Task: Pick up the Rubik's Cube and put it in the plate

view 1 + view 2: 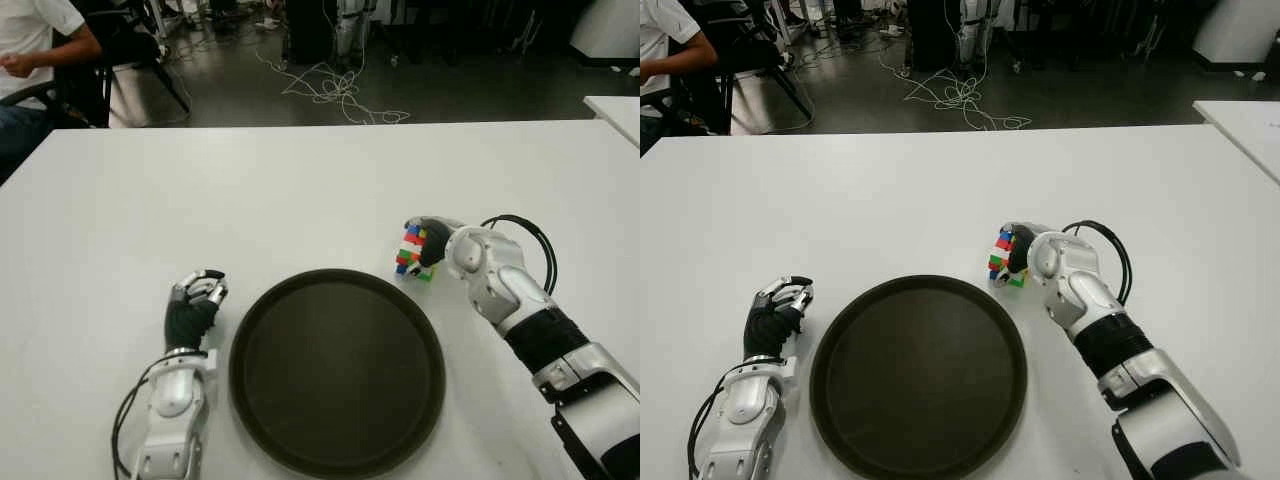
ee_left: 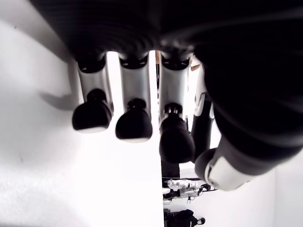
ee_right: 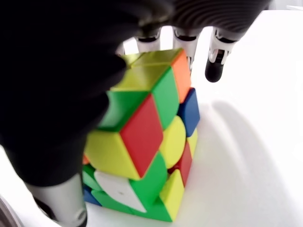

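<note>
Eye views: a white table (image 1: pixel 300 190) fills most of the scene. A round dark plate (image 1: pixel 337 368) lies at the near middle. Just off its far right rim sits the cube (image 1: pixel 414 252), on the table and outside the plate, with its near corner close to the rim. The right hand (image 1: pixel 432 243) is wrapped on the cube from the right side, its arm running off to the near right with a black cable looped beside the wrist. The left hand (image 1: pixel 195 300) shows just left of the plate, fingers curled, holding nothing. Beyond the far table edge lies a dark floor with a tangle of white cables (image 1: pixel 335 92). A seated person (image 1: pixel 35 45) shows at the far left corner, and a second table (image 1: pixel 615 110) juts in at the far right.

Left wrist view: the left hand's fingers (image 2: pixel 134 124) hang bent with dark rounded tips above the bare white tabletop, nothing between them.

Right wrist view: the cube (image 3: pixel 147 137), scrambled in green, red, yellow, orange, blue and white, stands on the table. The dark palm presses one side, and fingers (image 3: pixel 216 66) reach over the opposite side, so the hand grips it.
</note>
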{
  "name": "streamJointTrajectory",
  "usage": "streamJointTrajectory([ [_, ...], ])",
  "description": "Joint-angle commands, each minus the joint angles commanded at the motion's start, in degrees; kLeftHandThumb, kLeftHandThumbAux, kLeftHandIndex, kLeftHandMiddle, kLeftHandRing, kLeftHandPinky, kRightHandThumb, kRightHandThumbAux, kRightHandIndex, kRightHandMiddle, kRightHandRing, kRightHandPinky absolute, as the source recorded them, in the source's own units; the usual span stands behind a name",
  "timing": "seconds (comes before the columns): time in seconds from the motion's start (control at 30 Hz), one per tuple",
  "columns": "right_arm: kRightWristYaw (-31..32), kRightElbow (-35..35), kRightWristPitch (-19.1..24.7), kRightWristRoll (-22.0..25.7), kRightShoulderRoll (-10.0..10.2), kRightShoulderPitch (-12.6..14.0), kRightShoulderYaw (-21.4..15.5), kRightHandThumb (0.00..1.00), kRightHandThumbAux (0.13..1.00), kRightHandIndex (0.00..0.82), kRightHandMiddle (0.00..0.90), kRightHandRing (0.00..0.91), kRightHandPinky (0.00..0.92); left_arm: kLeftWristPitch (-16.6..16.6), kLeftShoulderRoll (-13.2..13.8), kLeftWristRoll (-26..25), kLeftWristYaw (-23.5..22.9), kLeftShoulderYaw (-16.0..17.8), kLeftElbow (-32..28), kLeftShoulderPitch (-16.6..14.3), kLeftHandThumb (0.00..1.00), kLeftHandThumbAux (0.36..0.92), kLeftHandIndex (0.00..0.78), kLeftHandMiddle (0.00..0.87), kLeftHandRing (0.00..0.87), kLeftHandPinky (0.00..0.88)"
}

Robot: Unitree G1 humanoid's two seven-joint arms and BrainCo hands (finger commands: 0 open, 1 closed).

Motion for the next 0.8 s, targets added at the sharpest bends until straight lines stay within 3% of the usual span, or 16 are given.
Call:
streamJointTrajectory([
  [0.47, 0.43, -1.05, 0.57, -0.56, -0.46, 0.24, 1.10, 0.000, 0.809, 0.083, 0.114, 0.096, 0.023, -0.37, -0.21, -0.32, -0.04, 0.30, 0.27, 0.03, 0.712, 0.704, 0.445, 0.813, 0.827, 0.818],
  [0.8, -1.42, -0.08, -0.72, -0.33, -0.51, 0.70, 0.89, 0.000, 0.798, 0.091, 0.121, 0.104, 0.042, -0.62, -0.41, -0.29, 0.05, 0.25, 0.03, 0.30, 0.713, 0.704, 0.444, 0.815, 0.828, 0.821],
])
